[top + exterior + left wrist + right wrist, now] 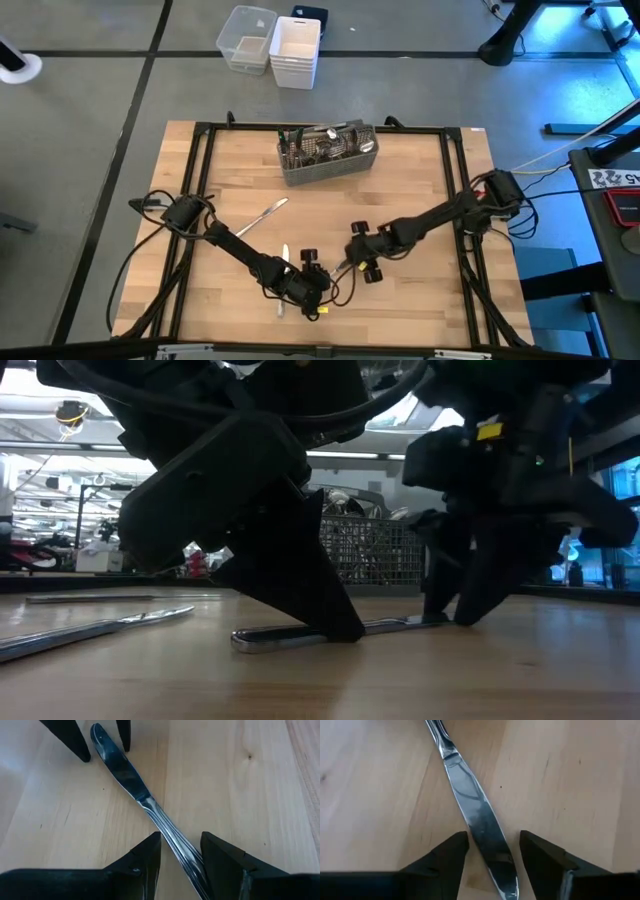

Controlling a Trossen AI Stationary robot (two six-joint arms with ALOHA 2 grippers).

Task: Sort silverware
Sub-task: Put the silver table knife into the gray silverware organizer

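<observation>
A table knife (131,780) lies flat on the wooden surface (420,200) near its front edge. The left gripper (181,855) straddles the handle with fingers spread, seemingly not pinching it. The right gripper (492,851) straddles the blade tip, fingers released and apart. Other knives (263,216) lie nearby; a wire-mesh caddy (328,152) of silverware stands at the back.
</observation>
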